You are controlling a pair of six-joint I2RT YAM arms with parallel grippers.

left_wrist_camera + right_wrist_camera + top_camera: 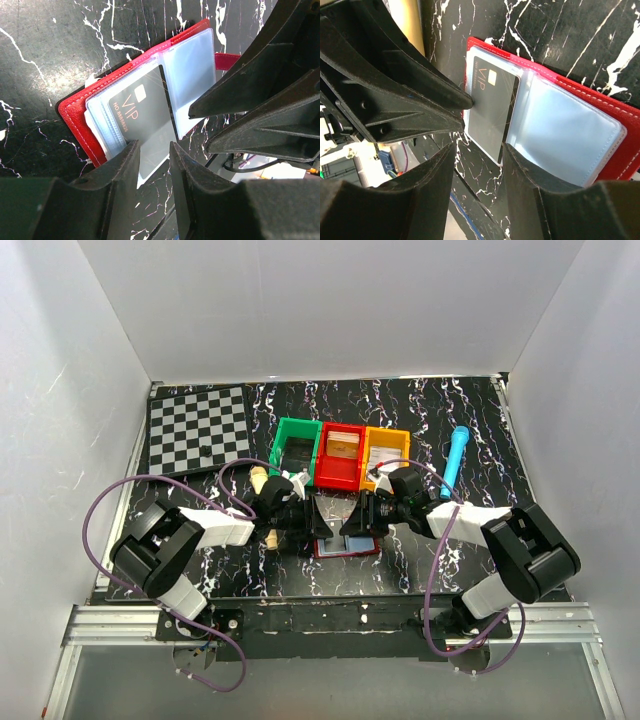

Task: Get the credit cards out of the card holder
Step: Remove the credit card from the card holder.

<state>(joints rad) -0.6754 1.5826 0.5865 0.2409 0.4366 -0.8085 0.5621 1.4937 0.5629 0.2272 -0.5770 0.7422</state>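
Checkerboard (198, 428) sits far out beyond the left gripper (154, 150), off to its left. The left gripper is low over the marbled table (480, 410), jaws part-way apart. The lower end of a dark card (142, 117) marked VIP runs into the gap between its fingers (117, 172). Cannot tell whether they pinch it or only flank it.

Card holder (75, 117) lies open and flat just ahead of that gripper's tips, red cover down, with the card lying across its clear sleeve (190, 65).

Right gripper (479, 150) faces the holder from the opposite side, released, jaws apart. A sleeve corner shows in the gap, and one fingertip (215, 100) rests at the sleeve's edge.

Beyond both grippers, in a row: green bin (283, 445), red bin (338, 480), yellow bin (386, 432). Blue tube (457, 460) lies beyond the right gripper, to its right.
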